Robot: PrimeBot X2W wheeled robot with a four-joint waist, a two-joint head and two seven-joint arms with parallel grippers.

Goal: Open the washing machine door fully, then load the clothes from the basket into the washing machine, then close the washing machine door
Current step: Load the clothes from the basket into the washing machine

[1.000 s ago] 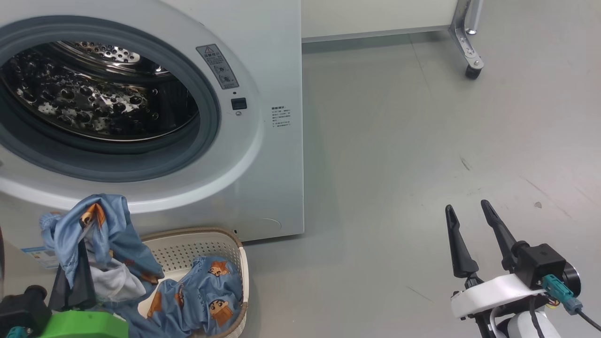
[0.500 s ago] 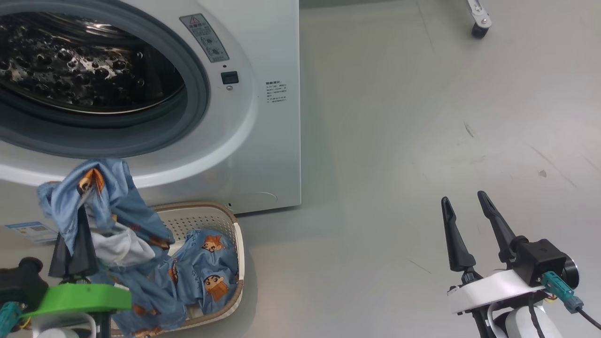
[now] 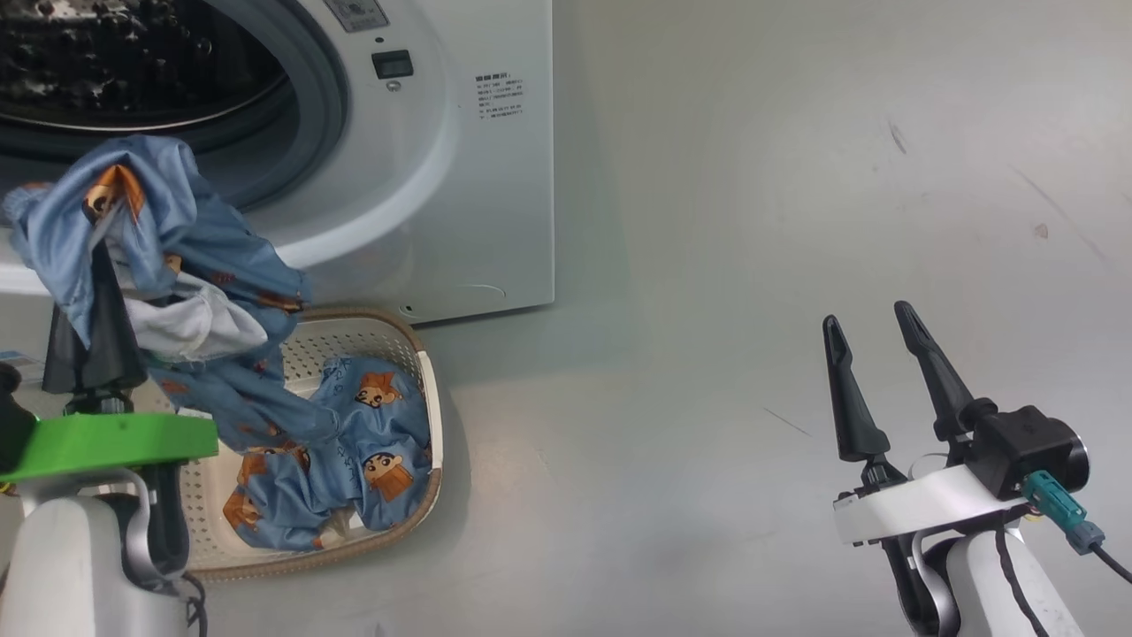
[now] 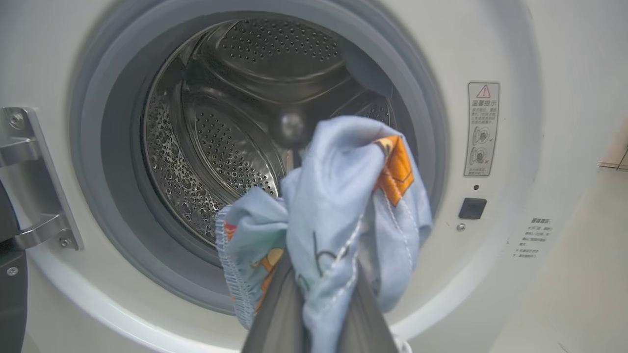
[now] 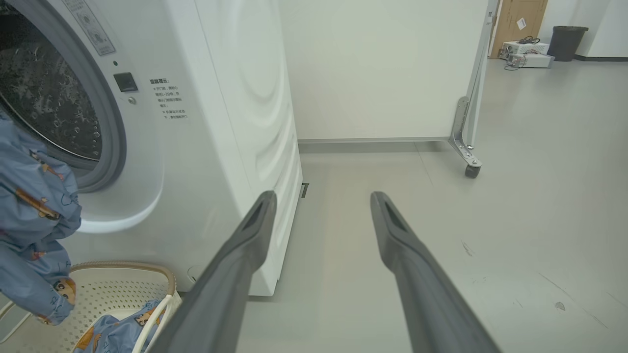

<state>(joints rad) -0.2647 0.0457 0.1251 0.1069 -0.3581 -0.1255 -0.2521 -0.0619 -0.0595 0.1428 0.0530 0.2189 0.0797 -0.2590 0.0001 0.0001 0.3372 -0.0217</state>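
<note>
**Surroundings: off-task items**

Grey floor [image 3: 707,265] bears dark scuff marks [image 3: 897,138]. White partition panel [image 5: 382,68] stands on a metal leg [image 5: 463,132] with a black caster [image 5: 472,171]. Far behind: dark bin [image 5: 567,41], white boxes [image 5: 530,55] just beside it, wooden door [image 5: 520,19].

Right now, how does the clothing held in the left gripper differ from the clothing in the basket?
The held clothing hangs bunched from the shut left gripper; the basket clothing lies crumpled, touched by no gripper. The held clothing is up at the opening of the washing machine; the basket clothing sits low inside the basket. Both are light blue with cartoon faces and orange-brown patches.
</note>
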